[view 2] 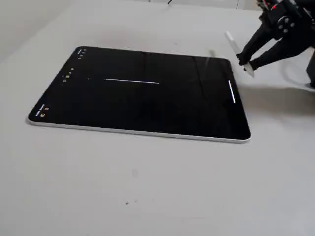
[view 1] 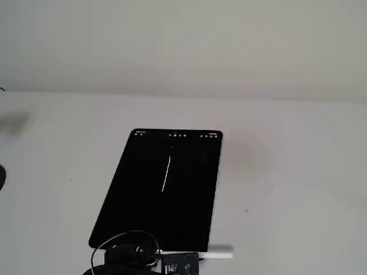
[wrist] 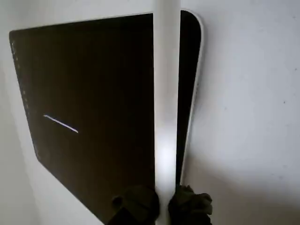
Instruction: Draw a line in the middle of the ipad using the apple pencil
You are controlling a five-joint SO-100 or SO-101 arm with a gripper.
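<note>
The ipad (view 1: pixel 143 212) lies flat on the white table, black screen up, with tiny toolbar icons along its far short side in a fixed view. A thin pale line (view 1: pixel 167 172) runs lengthwise near the screen's middle, and it also shows as the line (view 2: pixel 132 81) and the line (wrist: pixel 61 123). My gripper (view 2: pixel 244 61) is shut on the white apple pencil (view 2: pixel 239 54), just beyond the ipad's (view 2: pixel 147 108) short edge opposite the icons. In the wrist view the apple pencil (wrist: pixel 166 117) rises between my dark fingers (wrist: pixel 136 204) across the ipad (wrist: pixel 93 70).
The arm's black body and looping cables (view 1: pixel 129 252) sit at the ipad's near short edge. A short pale streak (view 2: pixel 232 92) shows on the screen near the pencil, perhaps a reflection. Bare white table (view 2: pixel 147 187) surrounds the tablet.
</note>
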